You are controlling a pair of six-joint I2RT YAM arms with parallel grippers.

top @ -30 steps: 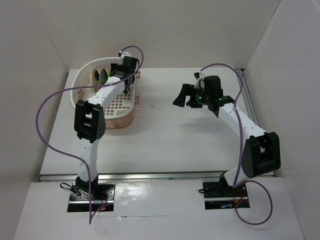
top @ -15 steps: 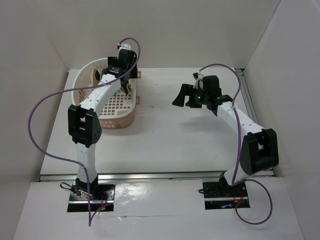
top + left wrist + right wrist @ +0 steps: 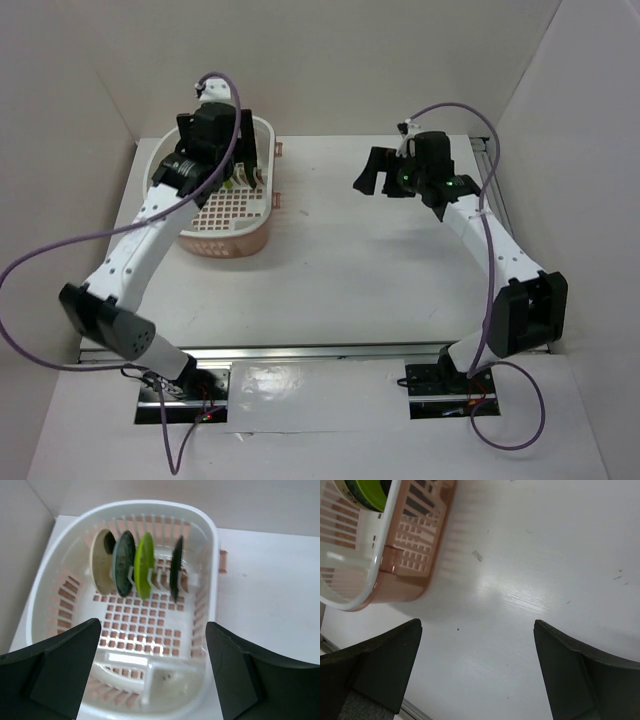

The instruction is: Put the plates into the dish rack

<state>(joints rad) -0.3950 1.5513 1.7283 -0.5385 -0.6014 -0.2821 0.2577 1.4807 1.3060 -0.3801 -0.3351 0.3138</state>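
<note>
The pale dish rack fills the left wrist view. Four plates stand upright in its divider prongs: cream, dark teal, lime green and black. My left gripper is open and empty, hovering above the rack's near end, clear of the plates. In the top view it sits over the rack. My right gripper is open and empty above bare table to the right of the rack; in its wrist view the rack's corner and the green plate show at top left.
White walls close in the table at the back and on both sides. A metal rail runs along the near edge. Purple cables loop from both arms. White tabletop lies between the rack and the right arm.
My left arm has swung its elbow down and to the left, and its wrist has drawn back over the rack. My right gripper has shifted slightly back and right.
</note>
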